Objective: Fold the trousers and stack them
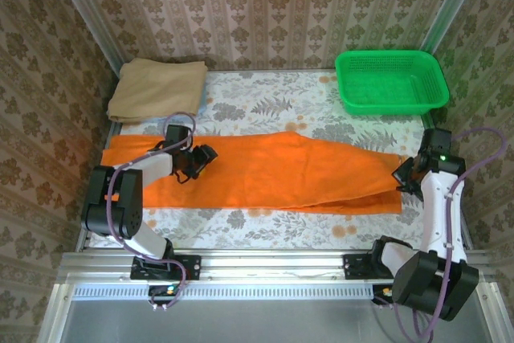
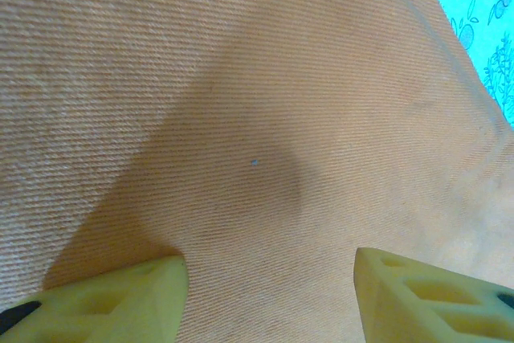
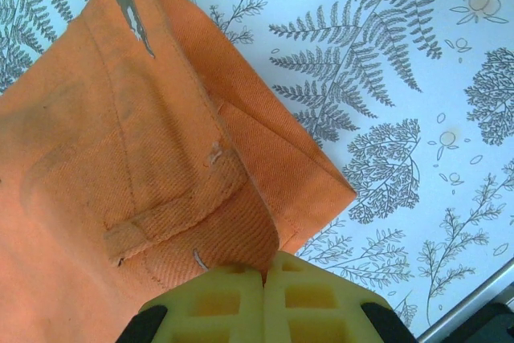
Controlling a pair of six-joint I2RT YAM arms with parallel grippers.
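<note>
Here, left claw (image 2: 269, 279) spread over flat orange trousers (image 1: 273, 170), right claw (image 3: 263, 272) pinching their end.

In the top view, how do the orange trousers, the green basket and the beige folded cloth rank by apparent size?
1. orange trousers, clearly largest.
2-3. green basket and beige folded cloth look nearly alike, so I leave them unranked.

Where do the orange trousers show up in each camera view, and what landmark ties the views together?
Top external: the trousers stretch across the middle.
Left wrist: the trousers lie under the open left pincer.
Right wrist: their end sits on the left, held in the shut right pincer.
Shared landmark: the fern-print tablecloth.
</note>
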